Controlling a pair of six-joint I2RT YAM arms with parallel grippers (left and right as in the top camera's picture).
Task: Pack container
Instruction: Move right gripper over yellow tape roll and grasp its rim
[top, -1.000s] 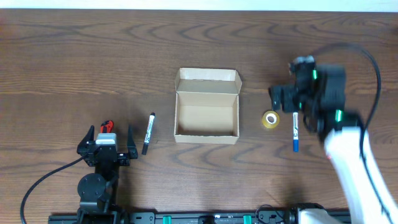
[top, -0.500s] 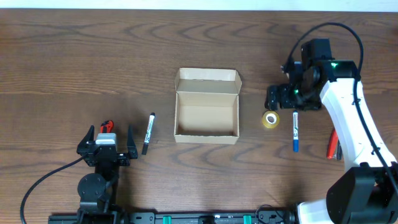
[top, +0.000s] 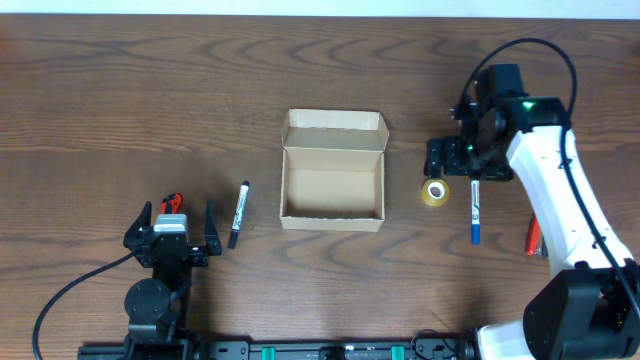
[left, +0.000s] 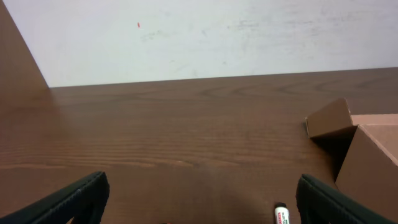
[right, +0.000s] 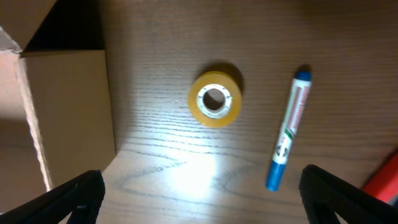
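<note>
The container (top: 333, 170) is a tan cardboard box, open and empty, with its flap lid standing up at the back. It shows at the right edge of the left wrist view (left: 373, 155) and at the left of the right wrist view (right: 62, 106). A yellow tape roll (top: 434, 192) (right: 198, 107) and a blue marker (top: 475, 212) (right: 287, 134) lie right of it. A black marker (top: 239, 213) (left: 283, 214) lies left of it. My right gripper (top: 468, 162) (right: 202, 199) hovers open above the tape and blue marker. My left gripper (top: 170, 225) (left: 199, 199) is open and empty, raised, left of the black marker.
A red-handled tool (top: 172, 203) lies by the left gripper. Another red item (top: 535, 235) (right: 385, 177) lies right of the blue marker, beside the right arm. A white wall (left: 199, 37) stands beyond the table's far edge.
The right arm has swung and lowered its gripper a little, above the tape roll and blue marker. The left arm and the objects have not moved.
</note>
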